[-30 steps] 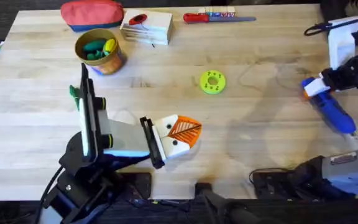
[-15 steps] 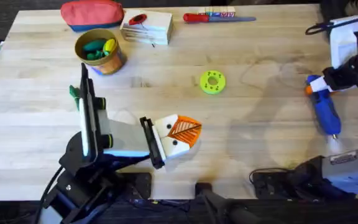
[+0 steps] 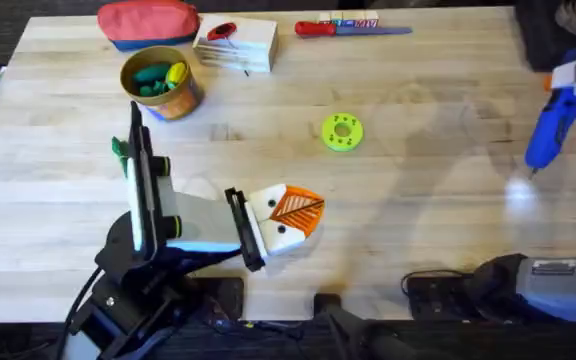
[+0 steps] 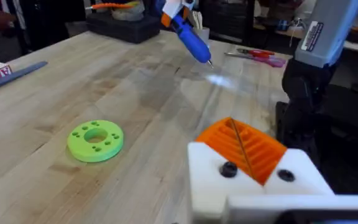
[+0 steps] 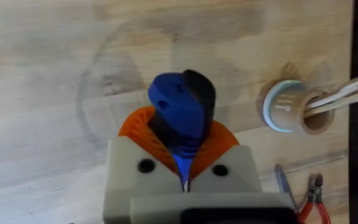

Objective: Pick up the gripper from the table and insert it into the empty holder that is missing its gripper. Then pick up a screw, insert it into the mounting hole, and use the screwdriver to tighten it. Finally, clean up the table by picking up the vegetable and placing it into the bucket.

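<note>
Overhead: blue screwdriver (image 3: 551, 125) at the table's (image 3: 418, 220) far right edge, tip angled down toward the wood, not touching it. Right wrist view: right gripper (image 5: 184, 163) clamped tight on the screwdriver's body, orange pads on both sides. Bucket (image 3: 160, 83) at upper left holds green and yellow pieces; red pouch (image 3: 148, 22) behind it, red-handled file (image 3: 351, 28) along the far edge. Yellow-green disc (image 3: 342, 132) mid-table. Left gripper (image 3: 288, 213) low at front left, orange ribbed pads pressed together, nothing between them.
</note>
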{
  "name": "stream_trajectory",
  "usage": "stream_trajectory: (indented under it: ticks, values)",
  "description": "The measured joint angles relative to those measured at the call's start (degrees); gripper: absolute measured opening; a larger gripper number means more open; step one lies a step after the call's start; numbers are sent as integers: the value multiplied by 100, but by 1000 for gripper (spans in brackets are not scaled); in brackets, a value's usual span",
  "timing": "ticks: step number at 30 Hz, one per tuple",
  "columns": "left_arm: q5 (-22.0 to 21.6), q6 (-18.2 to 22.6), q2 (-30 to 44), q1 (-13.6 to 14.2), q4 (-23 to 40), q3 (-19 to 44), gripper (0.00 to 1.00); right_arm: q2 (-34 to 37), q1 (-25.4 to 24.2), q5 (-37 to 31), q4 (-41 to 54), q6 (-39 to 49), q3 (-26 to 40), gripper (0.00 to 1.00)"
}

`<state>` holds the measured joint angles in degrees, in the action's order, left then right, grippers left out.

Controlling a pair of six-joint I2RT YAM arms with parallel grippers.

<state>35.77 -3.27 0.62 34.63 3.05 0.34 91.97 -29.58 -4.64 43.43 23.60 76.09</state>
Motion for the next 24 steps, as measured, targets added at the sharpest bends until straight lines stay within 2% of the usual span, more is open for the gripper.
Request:
stream_trajectory:
  ticks: [9,14,19,24]
  values:
    - [-2,-1,0,1,2,0,17,-1266,201,-2,-131,-708,4,8]
    - [-2,-2,0,0,0,0,17,-1938,694,39,-248,-1164,4,8]
    - [-2,-2,0,0,1,0,17,-2743,1346,365,-510,-1424,1,8]
    - [-2,-2,0,0,2,0,17,-3765,2045,692,-1377,-1809,-462,8]
